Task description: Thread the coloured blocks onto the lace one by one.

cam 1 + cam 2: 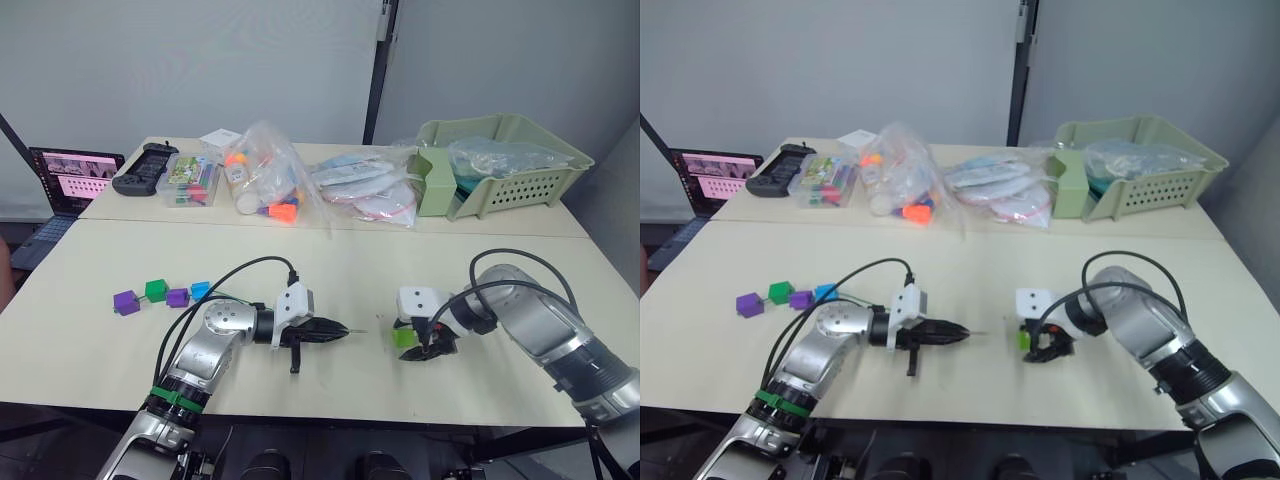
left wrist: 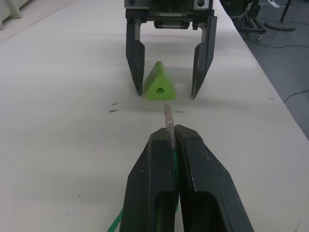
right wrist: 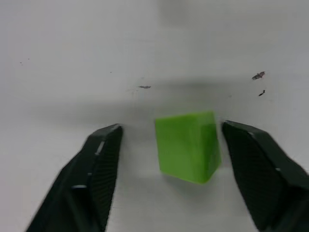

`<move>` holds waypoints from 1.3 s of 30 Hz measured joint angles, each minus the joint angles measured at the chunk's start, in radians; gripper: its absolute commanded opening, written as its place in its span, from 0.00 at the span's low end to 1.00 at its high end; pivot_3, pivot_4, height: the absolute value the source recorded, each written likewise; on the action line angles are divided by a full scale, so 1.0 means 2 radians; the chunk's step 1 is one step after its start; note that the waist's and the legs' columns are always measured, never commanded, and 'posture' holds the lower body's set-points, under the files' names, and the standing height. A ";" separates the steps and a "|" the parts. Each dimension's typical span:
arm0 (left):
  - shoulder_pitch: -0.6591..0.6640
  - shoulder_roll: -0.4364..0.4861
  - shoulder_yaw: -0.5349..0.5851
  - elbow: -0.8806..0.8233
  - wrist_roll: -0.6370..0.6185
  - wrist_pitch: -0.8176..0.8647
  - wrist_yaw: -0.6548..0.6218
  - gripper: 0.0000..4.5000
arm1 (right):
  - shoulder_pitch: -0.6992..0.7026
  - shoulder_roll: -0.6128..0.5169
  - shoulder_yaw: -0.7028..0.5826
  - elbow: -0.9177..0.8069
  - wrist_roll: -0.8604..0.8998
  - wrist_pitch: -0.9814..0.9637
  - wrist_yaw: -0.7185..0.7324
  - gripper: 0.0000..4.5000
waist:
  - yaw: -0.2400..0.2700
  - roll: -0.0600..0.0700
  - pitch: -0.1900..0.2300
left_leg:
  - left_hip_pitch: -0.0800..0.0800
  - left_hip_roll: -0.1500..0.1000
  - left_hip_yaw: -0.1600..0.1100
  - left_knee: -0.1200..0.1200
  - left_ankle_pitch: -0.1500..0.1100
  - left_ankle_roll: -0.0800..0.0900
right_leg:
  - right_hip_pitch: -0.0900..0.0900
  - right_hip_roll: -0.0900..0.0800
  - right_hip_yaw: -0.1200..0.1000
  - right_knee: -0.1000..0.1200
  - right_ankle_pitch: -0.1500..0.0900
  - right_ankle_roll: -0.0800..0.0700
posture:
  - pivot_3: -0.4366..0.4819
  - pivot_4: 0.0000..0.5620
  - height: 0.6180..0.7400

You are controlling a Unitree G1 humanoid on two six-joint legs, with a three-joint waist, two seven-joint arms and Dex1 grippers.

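Two silver-grey arms ending in black two-fingered grippers

The left arm [image 1: 205, 355] had a rounded metallic shell with a green band and a black ring near its 7 o'clock end, a white wrist block, and black cables looping over it. The left gripper [image 1: 340, 331] had tapered, matte black fingers [image 2: 195, 174]. The right arm [image 1: 540, 325] matched, with black rings and a looping black cable, a white block at its wrist, and the right gripper [image 3: 169, 159] showed textured black fingers [image 3: 94, 169].

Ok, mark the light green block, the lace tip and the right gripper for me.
light green block [image 2: 160, 89], left wrist view, face with the hole.
lace tip [image 2: 168, 121], left wrist view, grey shaft.
right gripper [image 2: 167, 92], left wrist view, between its fingertips.
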 measured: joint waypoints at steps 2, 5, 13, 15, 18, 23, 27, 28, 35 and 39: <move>0.000 0.000 0.000 0.000 0.000 0.001 0.000 0.00 | 0.000 0.002 -0.001 0.002 0.000 0.001 0.001 0.37 | 0.000 0.000 0.000 | 0.000 0.000 0.000 0.000 0.000 0.000 | 0.000 0.000 0.000 0.000 0.000 0.000 | 0.48 0.27 0.97; 0.000 0.000 0.000 0.000 0.000 0.001 0.000 0.00 | 0.000 0.004 -0.003 0.003 -0.001 0.003 0.000 0.28 | 0.000 0.000 0.000 | 0.000 0.000 0.000 0.000 0.000 0.000 | 0.000 0.000 0.000 0.000 0.000 0.000 | 0.48 0.27 0.97; -0.003 -0.006 -0.005 0.001 0.001 0.001 0.000 0.00 | 0.022 0.017 -0.031 -0.043 0.002 0.093 -0.033 0.28 | 0.000 0.000 0.000 | 0.000 0.000 0.000 0.000 0.000 0.000 | 0.000 0.000 0.000 0.000 0.000 0.000 | 0.48 0.27 0.97; -0.008 -0.010 -0.011 0.004 0.005 0.000 0.000 0.00 | 0.025 0.026 -0.035 -0.065 0.009 0.128 -0.043 0.28 | 0.000 0.000 0.000 | 0.000 0.000 0.000 0.000 0.000 0.000 | 0.000 0.000 0.000 0.000 0.000 0.000 | 0.48 0.27 0.97; -0.018 -0.015 -0.020 0.018 0.016 -0.002 -0.001 0.00 | 0.026 0.043 -0.035 -0.101 0.019 0.173 -0.061 0.28 | 0.000 0.000 0.000 | 0.000 0.000 0.000 0.000 0.000 0.000 | 0.000 0.000 0.000 0.000 0.000 0.000 | 0.48 0.27 0.97; -0.028 -0.023 -0.027 0.033 0.021 -0.011 -0.002 0.00 | 0.036 0.059 -0.022 -0.130 0.014 0.208 -0.100 0.28 | 0.000 0.000 0.000 | 0.000 0.000 0.000 0.000 0.000 0.000 | 0.000 0.000 0.000 0.000 0.000 0.000 | 0.48 0.27 0.97; -0.030 -0.021 -0.027 0.040 0.021 -0.012 -0.006 0.00 | 0.040 0.058 -0.020 -0.142 0.014 0.219 -0.118 0.65 | 0.000 0.000 0.000 | 0.000 0.000 -0.001 0.000 0.000 0.000 | 0.000 0.000 0.000 0.000 0.000 0.000 | 0.48 0.27 0.97; -0.030 -0.020 -0.027 0.040 0.021 -0.013 -0.007 0.00 | 0.040 0.056 -0.020 -0.144 0.015 0.220 -0.121 0.74 | 0.000 0.000 0.000 | 0.000 0.000 0.000 0.000 0.000 0.000 | 0.000 0.000 0.000 0.000 0.000 0.000 | 0.48 0.27 0.97; -0.030 -0.012 -0.025 0.041 0.021 -0.016 -0.012 0.00 | 0.047 0.046 -0.028 -0.149 0.022 0.211 -0.126 0.99 | 0.000 0.000 0.000 | 0.000 0.000 -0.001 0.000 0.000 0.000 | 0.000 0.000 0.000 0.000 0.000 0.000 | 0.48 0.27 0.97; -0.030 -0.010 -0.025 0.041 0.021 -0.017 -0.013 0.00 | 0.055 0.039 -0.035 -0.160 0.035 0.211 -0.126 0.99 | 0.000 0.000 0.000 | 0.000 0.000 0.000 0.000 0.000 0.000 | 0.000 0.000 0.000 0.000 0.000 0.000 | 0.48 0.27 0.97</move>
